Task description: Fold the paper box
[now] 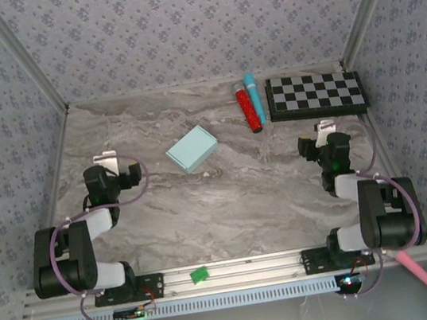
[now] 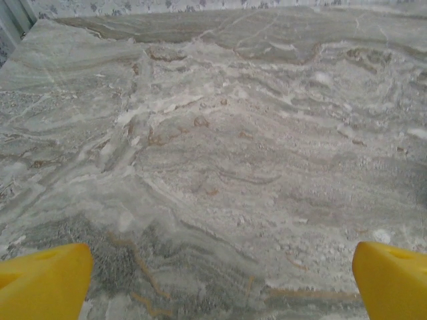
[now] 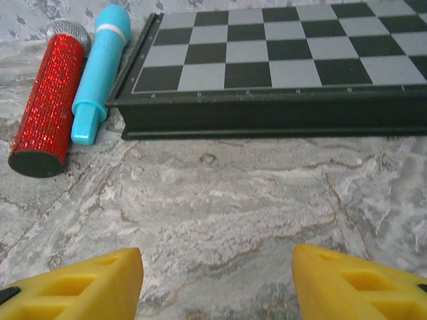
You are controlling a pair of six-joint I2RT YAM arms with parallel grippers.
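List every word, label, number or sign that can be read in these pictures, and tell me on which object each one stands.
No text can be read on anything here.
paper box: plain mint-blue card, no print seen.
checkerboard: squares only; the tiny pale marks on its frame are too small to read.
red glitter tube and blue tube: no lettering visible.

Marble table [image 1: 228,206] — paper box [image 1: 192,149], checkerboard [image 1: 316,95], microphones [image 1: 249,111]

The right gripper [image 3: 217,270], jaws apart, faces a checkerboard [image 3: 280,60], red microphone [image 3: 47,107] and blue microphone [image 3: 100,73].
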